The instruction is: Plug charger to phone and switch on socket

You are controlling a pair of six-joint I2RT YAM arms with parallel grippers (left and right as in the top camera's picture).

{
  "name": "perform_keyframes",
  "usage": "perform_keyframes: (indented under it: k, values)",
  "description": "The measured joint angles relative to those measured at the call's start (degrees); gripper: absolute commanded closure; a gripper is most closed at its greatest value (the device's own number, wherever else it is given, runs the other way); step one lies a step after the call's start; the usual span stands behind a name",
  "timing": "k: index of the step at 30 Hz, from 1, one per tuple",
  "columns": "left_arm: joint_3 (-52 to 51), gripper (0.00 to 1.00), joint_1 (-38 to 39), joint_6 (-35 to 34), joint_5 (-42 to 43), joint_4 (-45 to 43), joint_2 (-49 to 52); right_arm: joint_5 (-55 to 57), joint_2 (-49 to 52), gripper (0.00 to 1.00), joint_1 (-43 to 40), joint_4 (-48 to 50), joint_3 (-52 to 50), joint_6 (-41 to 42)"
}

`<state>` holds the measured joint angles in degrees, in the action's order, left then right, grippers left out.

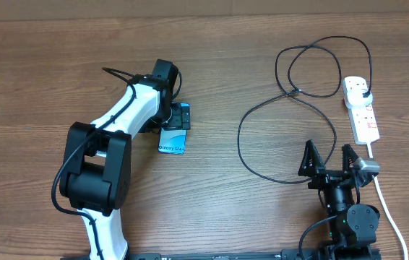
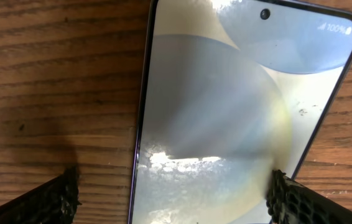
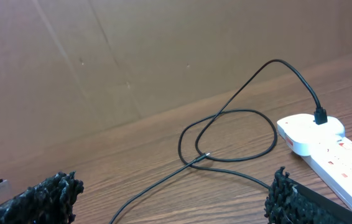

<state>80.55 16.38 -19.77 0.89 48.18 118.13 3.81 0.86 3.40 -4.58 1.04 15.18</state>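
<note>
Phone [image 1: 173,140] lay flat, screen up, on the desk [image 1: 38,65], left of centre & well apart from the rest. Left gripper [image 2: 173,190] hung right over it, jaws released & spread wide. In the wrist view they straddled the phone's width. One fingertip [image 2: 51,199] was clear of the phone's edge, the other sat at the opposite edge; contact there unclear.

Socket [image 1: 362,110] lay near the desk's right edge, lengthwise, its white cord [image 1: 386,201] running to the near edge. Charger [image 1: 239,141] was plugged into the socket's far end, its cable in loose loops across the desk's right half. Its free tip probably lay where the loops crossed, too small to be sure.

Right gripper [image 1: 329,160] sat by the near edge, beside the socket's near end, jaws released, nothing btwn them.
</note>
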Motion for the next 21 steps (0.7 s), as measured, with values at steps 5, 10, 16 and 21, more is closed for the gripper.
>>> perform_keyframes:
  k: [5, 10, 16, 21]
  values:
    - [0.02, 0.0, -0.02, 1.75, 0.68, -0.39, 0.0, 0.0, 0.0, 0.0, 0.02, 0.0, 0.02, -0.02]
    - [0.52, 0.01, -0.02, 2.56, 1.03, -0.02, 0.15, 0.0, 0.0, 0.0, 0.02, 0.02, 0.0, -0.02]
    - [1.9, 0.0, 0.07, 3.43, 0.98, 1.31, 0.83, 0.0, 0.0, 0.0, 0.0, 0.0, 0.0, -0.02]
    - [1.97, 0.01, 0.76, 3.5, 0.68, 1.03, 0.87, 0.0, 0.0, 0.0, 0.02, 0.02, 0.02, -0.02]
